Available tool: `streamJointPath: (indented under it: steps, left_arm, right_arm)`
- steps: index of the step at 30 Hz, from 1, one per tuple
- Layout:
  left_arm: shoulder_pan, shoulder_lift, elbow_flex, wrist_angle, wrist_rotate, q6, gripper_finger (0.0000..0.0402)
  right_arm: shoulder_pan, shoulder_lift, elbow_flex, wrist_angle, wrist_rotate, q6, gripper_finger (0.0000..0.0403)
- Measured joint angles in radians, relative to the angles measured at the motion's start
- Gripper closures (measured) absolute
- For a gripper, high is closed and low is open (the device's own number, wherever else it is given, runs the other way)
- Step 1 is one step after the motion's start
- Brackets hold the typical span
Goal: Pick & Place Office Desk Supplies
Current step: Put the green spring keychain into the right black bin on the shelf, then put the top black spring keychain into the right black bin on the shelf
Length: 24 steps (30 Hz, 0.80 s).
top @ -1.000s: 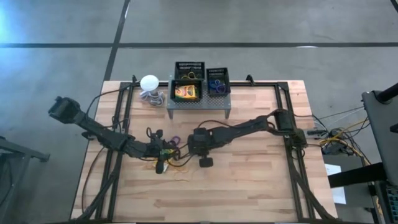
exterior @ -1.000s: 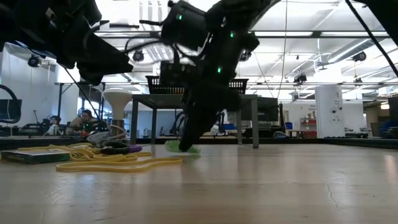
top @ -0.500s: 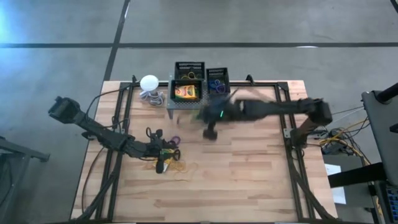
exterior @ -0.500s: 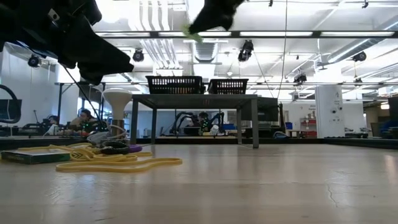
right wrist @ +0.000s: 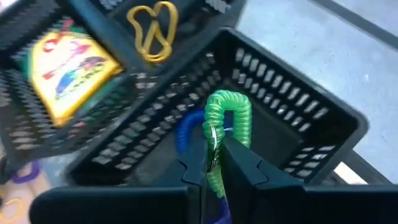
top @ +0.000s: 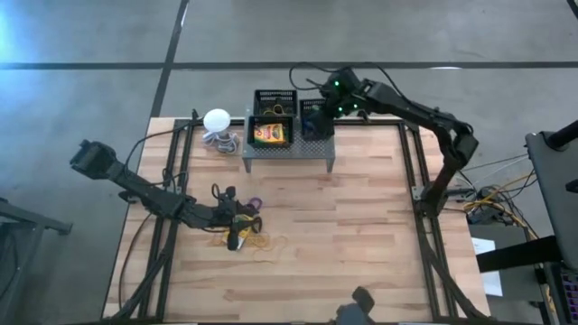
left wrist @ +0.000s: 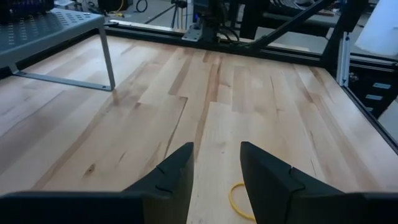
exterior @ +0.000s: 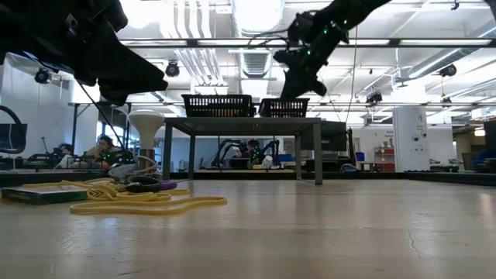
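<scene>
The right gripper [right wrist: 214, 163] pinches a green coiled ring [right wrist: 227, 121], held just above the right-hand mesh tray [right wrist: 292, 112] on the grey stand [top: 287, 151]. The ring looks light, springy and soft, best nipped across one coil. In the neighbouring tray, the yellow box's [right wrist: 71, 71] print is unreadable. Well short of the stand, the left gripper [left wrist: 214, 180] hovers part-open and empty.

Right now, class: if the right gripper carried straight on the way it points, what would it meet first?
Probably the black mesh tray right under it, where a blue ring already lies. The right gripper, shut on the green ring, points into it; depth is uncertain.
</scene>
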Motion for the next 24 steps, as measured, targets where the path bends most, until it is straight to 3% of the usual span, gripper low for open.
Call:
streamJointPath:
  steps: [5, 16, 20, 24]
  left_arm:
    - [0.000, 0.000, 0.000, 0.000, -0.005, 0.001, 0.0266]
    - [0.001, 0.000, 0.000, 0.000, -0.005, -0.006, 0.0266]
    - [0.001, 0.000, 0.000, 0.002, -0.005, -0.008, 0.0266]
    - [0.001, -0.001, 0.000, 0.004, -0.005, -0.033, 0.0266]
  right_arm:
    - [-0.021, 0.036, 0.028, -0.003, -0.003, -0.021, 0.0347]
    - [-0.009, 0.036, 0.051, -0.016, 0.045, -0.023, 0.0246]
    - [0.062, -0.035, 0.060, 0.014, 0.066, -0.057, 0.0241]
    - [0.219, -0.103, 0.054, 0.019, 0.170, -0.125, 0.0252]
